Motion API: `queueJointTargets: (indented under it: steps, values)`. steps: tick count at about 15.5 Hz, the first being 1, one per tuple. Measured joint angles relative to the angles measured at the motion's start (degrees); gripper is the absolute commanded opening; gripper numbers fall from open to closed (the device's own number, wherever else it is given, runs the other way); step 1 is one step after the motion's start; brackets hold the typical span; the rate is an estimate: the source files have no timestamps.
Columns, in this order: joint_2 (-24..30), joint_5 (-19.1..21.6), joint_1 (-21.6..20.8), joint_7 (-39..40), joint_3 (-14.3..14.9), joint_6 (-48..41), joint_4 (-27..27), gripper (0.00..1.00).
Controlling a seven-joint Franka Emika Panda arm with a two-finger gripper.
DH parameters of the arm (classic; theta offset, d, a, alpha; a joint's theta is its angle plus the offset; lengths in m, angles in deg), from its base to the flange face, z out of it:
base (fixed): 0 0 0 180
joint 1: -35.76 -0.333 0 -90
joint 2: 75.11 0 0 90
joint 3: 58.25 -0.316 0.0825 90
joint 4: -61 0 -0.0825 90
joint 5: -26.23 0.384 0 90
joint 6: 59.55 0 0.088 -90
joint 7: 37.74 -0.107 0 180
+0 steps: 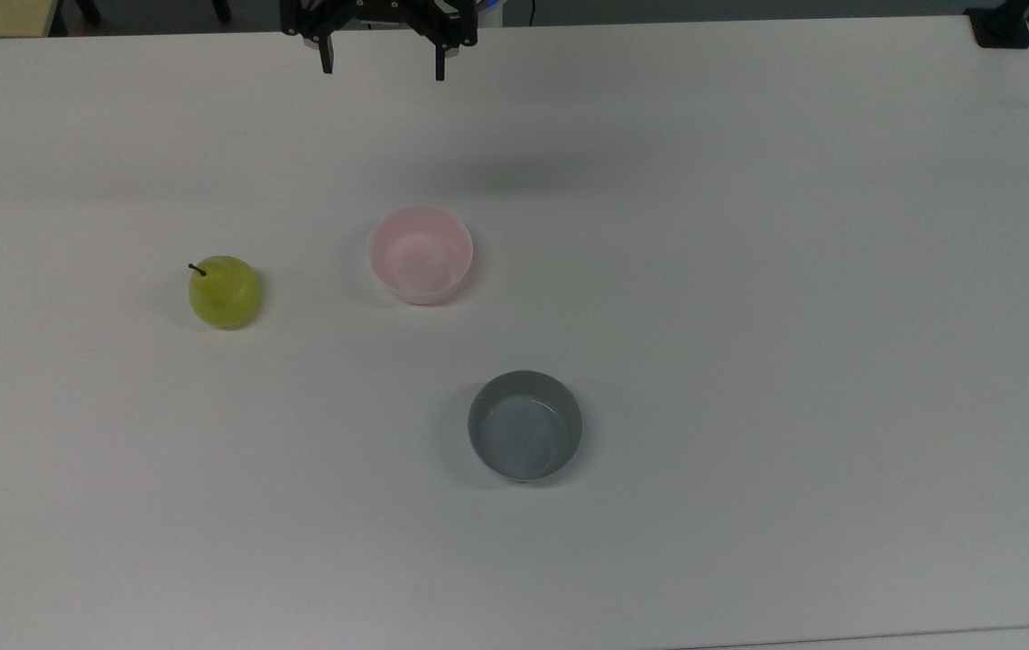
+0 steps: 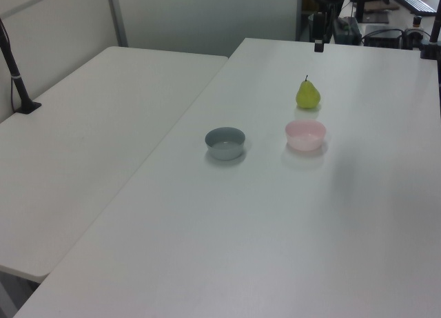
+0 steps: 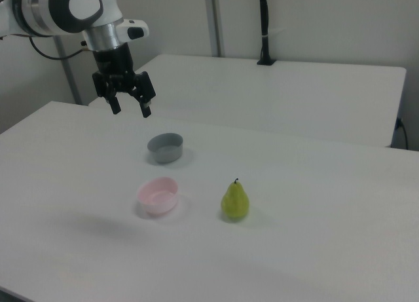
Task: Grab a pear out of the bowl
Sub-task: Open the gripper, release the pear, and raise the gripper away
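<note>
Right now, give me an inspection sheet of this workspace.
Surface: white table, bare apart from three items.
Job's things: pear upright on the table, outside the pink bowl, at the top view's left of it; the bowl holds nothing.
Clutter: grey bowl, holding nothing.
Grippers: gripper open, holding nothing, raised above the table.
Cables: dark cable hanging behind the arm.
Surroundings: second white table alongside; black pole on it.

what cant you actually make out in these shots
- Gripper: its upper body and the arm are cut off by the top view's top edge.
- Grey bowl: its floor is hidden by its own near wall in the right view.
- Pear: its far side is hidden in the left view.
</note>
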Motion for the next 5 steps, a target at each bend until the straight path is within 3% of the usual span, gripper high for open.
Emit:
queueJointTargets:
  steps: [3,5]
  values:
    - [0.2,0.0,0.9,-0.1,-0.2,0.0,0.0,1.0]
    - [0.7,0.0,3.5,-0.1,-1.8,-0.3,0.0,1.0]
